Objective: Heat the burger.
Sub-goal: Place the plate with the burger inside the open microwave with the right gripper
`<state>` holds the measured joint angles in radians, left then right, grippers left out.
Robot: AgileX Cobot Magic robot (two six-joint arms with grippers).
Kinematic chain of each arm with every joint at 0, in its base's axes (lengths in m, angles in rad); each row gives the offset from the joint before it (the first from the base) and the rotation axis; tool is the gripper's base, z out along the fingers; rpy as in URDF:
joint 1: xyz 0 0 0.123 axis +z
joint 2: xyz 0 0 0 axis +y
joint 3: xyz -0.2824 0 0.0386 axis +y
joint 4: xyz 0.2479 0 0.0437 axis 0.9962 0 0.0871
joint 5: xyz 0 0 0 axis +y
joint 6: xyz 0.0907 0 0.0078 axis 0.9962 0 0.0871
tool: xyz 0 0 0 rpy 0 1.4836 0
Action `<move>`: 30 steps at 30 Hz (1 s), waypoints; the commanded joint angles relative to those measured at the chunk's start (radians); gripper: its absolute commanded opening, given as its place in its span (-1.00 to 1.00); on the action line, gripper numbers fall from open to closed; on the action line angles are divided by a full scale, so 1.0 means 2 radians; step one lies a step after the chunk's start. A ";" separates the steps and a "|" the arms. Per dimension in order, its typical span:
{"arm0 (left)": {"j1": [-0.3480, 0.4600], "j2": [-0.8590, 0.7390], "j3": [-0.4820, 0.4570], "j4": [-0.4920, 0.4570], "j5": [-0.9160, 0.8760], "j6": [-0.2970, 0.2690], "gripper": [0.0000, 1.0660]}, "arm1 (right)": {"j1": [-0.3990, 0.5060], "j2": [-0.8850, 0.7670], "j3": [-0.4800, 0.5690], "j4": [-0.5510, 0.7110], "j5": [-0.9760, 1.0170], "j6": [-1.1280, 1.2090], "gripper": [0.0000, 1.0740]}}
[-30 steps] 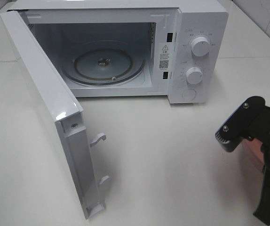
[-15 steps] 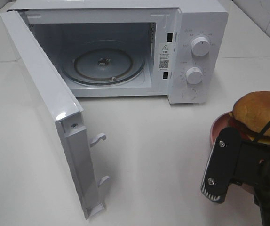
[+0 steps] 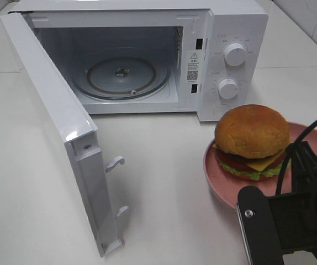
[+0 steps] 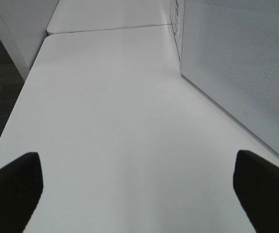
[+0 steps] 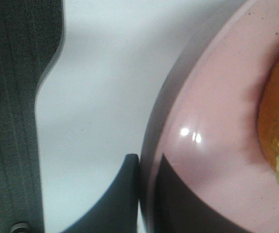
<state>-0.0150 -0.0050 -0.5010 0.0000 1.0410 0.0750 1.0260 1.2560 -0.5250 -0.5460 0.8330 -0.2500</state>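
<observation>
Fingers [image 5: 13, 121] of right gripper [image 3: 283, 221]: ribbed pad off the plate [image 3: 219, 182] rim, grip unclear to me. Burger [image 3: 252, 135] has shifted into frame right, near open microwave [image 3: 147, 55]; loading next.

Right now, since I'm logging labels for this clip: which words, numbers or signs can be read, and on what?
No text is legible enough to quote.
Sticker on the microwave front: warning triangle and QR code; print too small.
Marks around the upper knob and lower knob: too small.
Burger and plate: none.

Near edge of pink plate [image 3: 210, 172] behind right arm [image 3: 299, 218] (right side off-frame)
</observation>
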 commanded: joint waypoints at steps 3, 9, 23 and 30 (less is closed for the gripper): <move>-0.002 -0.010 0.001 0.003 -0.003 -0.001 0.89 | 0.000 -0.005 0.000 -0.045 -0.056 -0.069 -1.00; -0.002 -0.010 0.001 0.003 -0.003 -0.001 0.89 | -0.001 -0.004 0.000 -0.047 -0.111 -0.129 -1.00; -0.002 -0.010 0.001 0.003 -0.003 -0.001 0.89 | -0.037 0.044 -0.028 -0.044 -0.190 -0.185 -1.00; -0.002 -0.010 0.001 0.003 -0.003 -0.001 0.89 | -0.061 0.079 -0.056 -0.035 -0.230 -0.213 -1.00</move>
<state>-0.0150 -0.0050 -0.5010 0.0000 1.0410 0.0750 0.9110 1.4210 -0.6210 -0.5960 0.4190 -0.6690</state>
